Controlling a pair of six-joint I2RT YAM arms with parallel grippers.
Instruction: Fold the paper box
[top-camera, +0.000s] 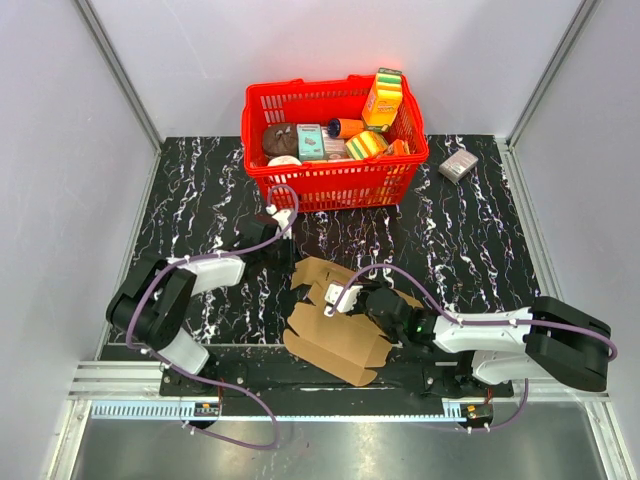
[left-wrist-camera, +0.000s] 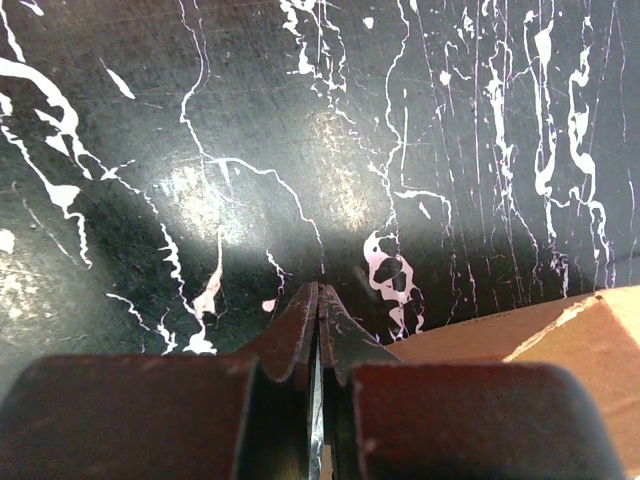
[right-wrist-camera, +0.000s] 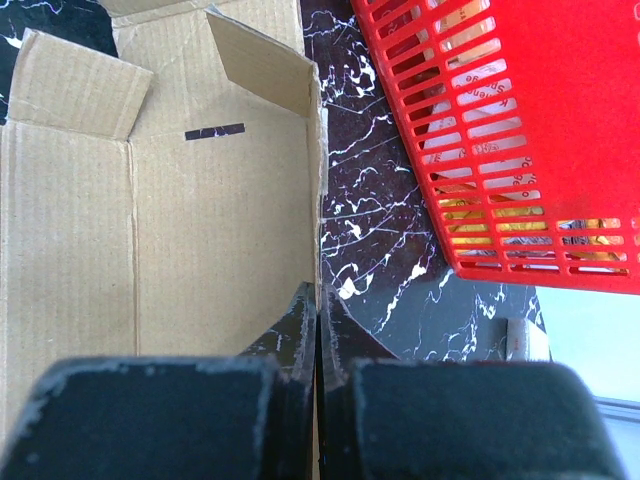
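Observation:
The paper box (top-camera: 330, 340) is a brown cardboard sheet, partly raised, lying at the near middle of the table with its flaps spread. My right gripper (top-camera: 352, 300) sits over its middle. In the right wrist view the fingers (right-wrist-camera: 318, 292) are shut on the upright edge of a cardboard panel (right-wrist-camera: 200, 220), whose inner face with a folded flap fills the left half. My left gripper (top-camera: 280, 245) hovers just left of the box's far corner. Its jaws (left-wrist-camera: 320, 290) are shut with nothing in them above bare marble, and a corner of the box (left-wrist-camera: 560, 330) shows at the lower right.
A red plastic basket (top-camera: 330, 180) full of colourful packages stands at the back centre, close beyond the box, and its mesh wall (right-wrist-camera: 560, 130) fills the right wrist view's upper right. A small grey-pink box (top-camera: 458, 165) lies to the basket's right. White walls enclose the black marble table (top-camera: 200, 190).

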